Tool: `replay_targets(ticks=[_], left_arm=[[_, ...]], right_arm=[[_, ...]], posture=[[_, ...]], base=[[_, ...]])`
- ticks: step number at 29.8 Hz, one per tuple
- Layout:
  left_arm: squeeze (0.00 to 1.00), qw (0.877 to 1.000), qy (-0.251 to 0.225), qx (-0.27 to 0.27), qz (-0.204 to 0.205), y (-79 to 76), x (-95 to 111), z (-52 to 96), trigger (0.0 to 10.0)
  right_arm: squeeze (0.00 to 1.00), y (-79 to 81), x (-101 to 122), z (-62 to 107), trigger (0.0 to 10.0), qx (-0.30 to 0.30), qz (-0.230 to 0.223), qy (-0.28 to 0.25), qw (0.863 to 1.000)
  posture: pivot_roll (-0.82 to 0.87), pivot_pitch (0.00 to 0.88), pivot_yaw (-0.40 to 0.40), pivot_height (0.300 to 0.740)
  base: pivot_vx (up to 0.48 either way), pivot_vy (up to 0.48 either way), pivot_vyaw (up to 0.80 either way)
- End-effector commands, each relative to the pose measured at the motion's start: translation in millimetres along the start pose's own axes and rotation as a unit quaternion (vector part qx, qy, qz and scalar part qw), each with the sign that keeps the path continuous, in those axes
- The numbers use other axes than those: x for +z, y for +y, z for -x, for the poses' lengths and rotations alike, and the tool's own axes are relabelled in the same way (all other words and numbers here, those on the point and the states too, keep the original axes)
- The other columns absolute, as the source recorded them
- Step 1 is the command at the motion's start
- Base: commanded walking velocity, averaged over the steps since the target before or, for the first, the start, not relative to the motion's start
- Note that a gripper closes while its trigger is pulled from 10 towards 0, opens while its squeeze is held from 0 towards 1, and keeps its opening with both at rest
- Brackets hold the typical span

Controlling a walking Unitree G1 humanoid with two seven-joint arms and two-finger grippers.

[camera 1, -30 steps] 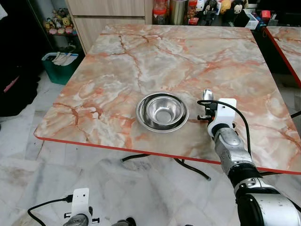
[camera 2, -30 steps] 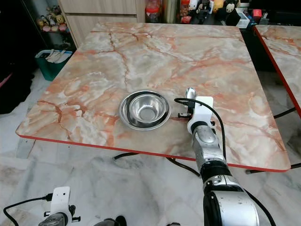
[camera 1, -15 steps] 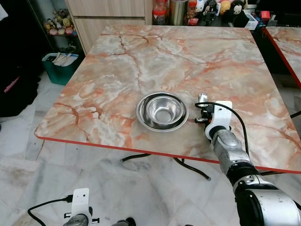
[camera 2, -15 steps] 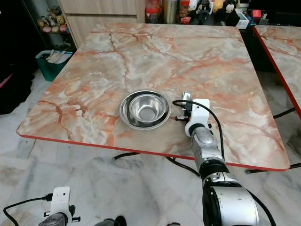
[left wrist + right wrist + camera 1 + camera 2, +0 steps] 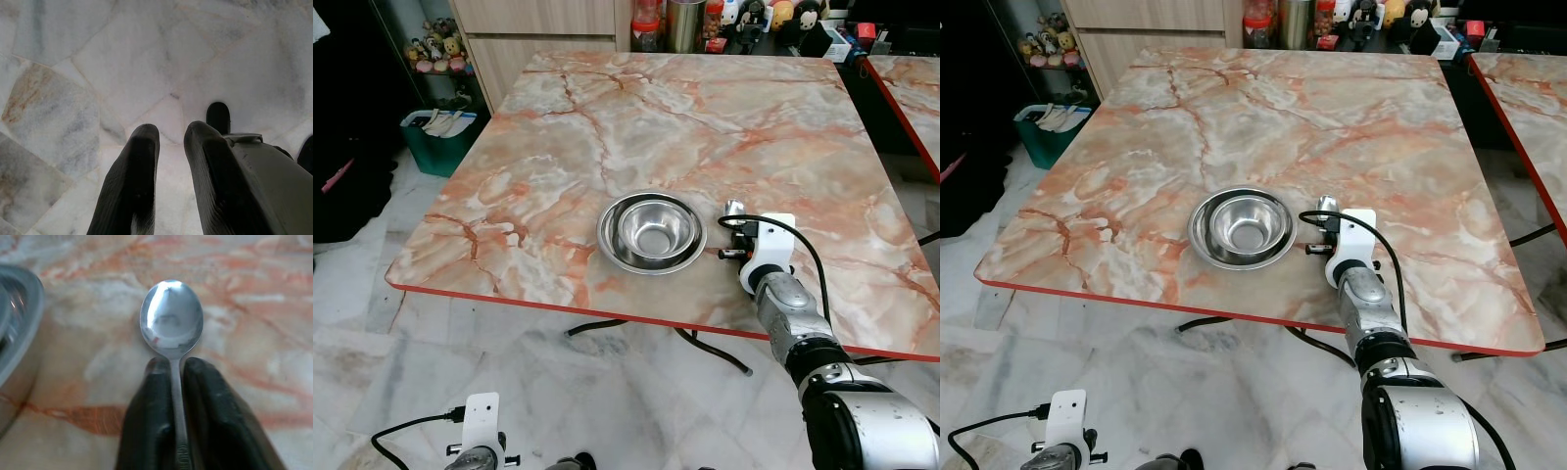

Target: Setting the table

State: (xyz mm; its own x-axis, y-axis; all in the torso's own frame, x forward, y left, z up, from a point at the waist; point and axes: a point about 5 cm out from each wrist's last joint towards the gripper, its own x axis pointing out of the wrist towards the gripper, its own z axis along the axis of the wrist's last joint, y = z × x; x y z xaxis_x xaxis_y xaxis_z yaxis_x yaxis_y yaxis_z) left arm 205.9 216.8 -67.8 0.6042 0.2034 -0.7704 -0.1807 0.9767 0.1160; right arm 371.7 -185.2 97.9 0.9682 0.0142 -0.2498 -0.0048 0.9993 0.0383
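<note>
My left gripper (image 5: 166, 147) hangs low at the bottom left of the head view, over the pale marble floor (image 5: 98, 63). Its two black fingers (image 5: 129, 186) are side by side with a small gap between them, and they hold nothing.

My right arm comes up from the bottom right of the head view and reaches over the near edge of the table (image 5: 558, 176). My right gripper (image 5: 177, 377) sits right of the middle of that view, low over the table top. Its two black fingers (image 5: 151, 426) are pressed tight on the thin handle of a spoon (image 5: 171, 320) — one finger on each side.

The spoon is shiny metal. Its long line runs the same way as my fingers, straight out from the gripper. The round end sticks out past my fingertips and points away from me, toward the far side of the table, with the scoop side facing up. In the head view the round end (image 5: 734, 207) shows just above my white wrist part, close over the table top. I cannot tell if it touches the table.

Just beside the spoon, in the middle of the head view, is a plate (image 5: 611, 245) with a bowl (image 5: 654, 230) sitting in it. Both are shiny metal. The spoon is apart from the plate's rim.

The table top is orange and cream marble with a red edge.

Far off, in the upper left, a green bin (image 5: 438, 137) stands on the floor. Along the top edge there are wooden drawers (image 5: 538, 29) and a row of small toys and jars (image 5: 744, 20).
</note>
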Motion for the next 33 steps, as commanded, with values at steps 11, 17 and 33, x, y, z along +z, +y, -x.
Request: replay_targets(ticks=[11,17,33], left_arm=[[0.0,1.0,0.018,0.006,-0.003,4.6,-9,1.2,10.0],[0.0,1.0,0.017,0.006,-0.003,4.8,-9,1.2,10.0],[0.0,1.0,0.011,0.0,-0.016,5.3,-9,1.5,10.0]], right_arm=[[0.94,-0.4,2,-0.4,10.0,-0.004,0.007,-0.006,1.0],[0.0,-4.9,25,-0.8,10.0,-0.027,0.023,-0.075,0.997],[0.0,-7.1,58,8.5,10.0,-0.055,0.014,-0.195,0.979]], posture=[[0.02,0.166,0.034,0.74],[0.02,0.164,0.036,0.74],[0.01,0.139,0.032,0.74]], base=[[0.0,0.0,0.0],[0.0,0.0,0.0],[0.0,0.0,0.0]])
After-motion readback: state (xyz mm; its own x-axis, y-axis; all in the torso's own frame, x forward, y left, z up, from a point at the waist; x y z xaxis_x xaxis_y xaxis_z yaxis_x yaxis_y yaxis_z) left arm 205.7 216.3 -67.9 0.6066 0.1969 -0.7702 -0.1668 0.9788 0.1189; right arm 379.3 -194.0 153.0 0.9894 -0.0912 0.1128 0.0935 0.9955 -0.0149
